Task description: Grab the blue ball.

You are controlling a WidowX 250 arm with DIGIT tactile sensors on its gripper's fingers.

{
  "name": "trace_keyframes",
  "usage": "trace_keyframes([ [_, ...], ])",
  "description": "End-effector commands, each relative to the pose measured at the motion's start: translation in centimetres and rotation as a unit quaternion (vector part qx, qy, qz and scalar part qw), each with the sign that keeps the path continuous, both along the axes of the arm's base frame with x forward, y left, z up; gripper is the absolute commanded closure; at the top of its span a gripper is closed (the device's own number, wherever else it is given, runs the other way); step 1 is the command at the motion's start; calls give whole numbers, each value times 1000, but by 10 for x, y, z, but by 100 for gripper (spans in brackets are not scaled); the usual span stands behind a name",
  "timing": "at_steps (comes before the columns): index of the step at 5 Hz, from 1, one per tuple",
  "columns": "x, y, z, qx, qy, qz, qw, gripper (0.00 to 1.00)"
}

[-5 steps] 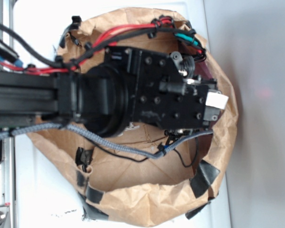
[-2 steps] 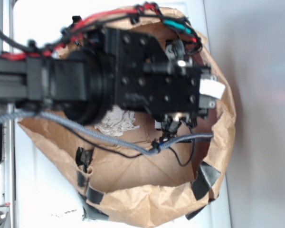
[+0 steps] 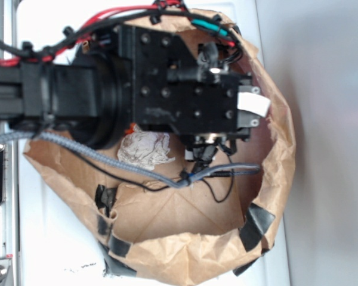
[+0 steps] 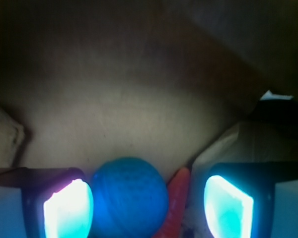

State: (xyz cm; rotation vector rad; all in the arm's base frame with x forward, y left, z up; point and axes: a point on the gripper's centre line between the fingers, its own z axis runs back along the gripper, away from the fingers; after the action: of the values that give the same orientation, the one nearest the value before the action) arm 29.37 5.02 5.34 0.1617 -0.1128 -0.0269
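Two things sit between your gripper (image 4: 148, 203) fingers: the blue ball (image 4: 129, 197) (round, matte, faintly dimpled), tight against the left finger (image 4: 67, 208), and an orange-red sliver (image 4: 173, 206) touching its right side. Jaws spread, nothing pinched. Crumpled white paper wad (image 3: 144, 147) lies beside the arm inside the wrinkled brown paper bag (image 3: 185, 253).
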Motion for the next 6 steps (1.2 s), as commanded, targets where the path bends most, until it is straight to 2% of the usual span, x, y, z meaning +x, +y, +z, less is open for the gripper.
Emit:
trace_keyframes([
  [1,1,-16,5,1,-25,-21,999,0],
  [2,0,-16,5,5,-19,-10,1000,0],
  [3,2,-12,4,11,-23,5,1000,100],
  [6,7,-3,10,13,-33,26,999,100],
])
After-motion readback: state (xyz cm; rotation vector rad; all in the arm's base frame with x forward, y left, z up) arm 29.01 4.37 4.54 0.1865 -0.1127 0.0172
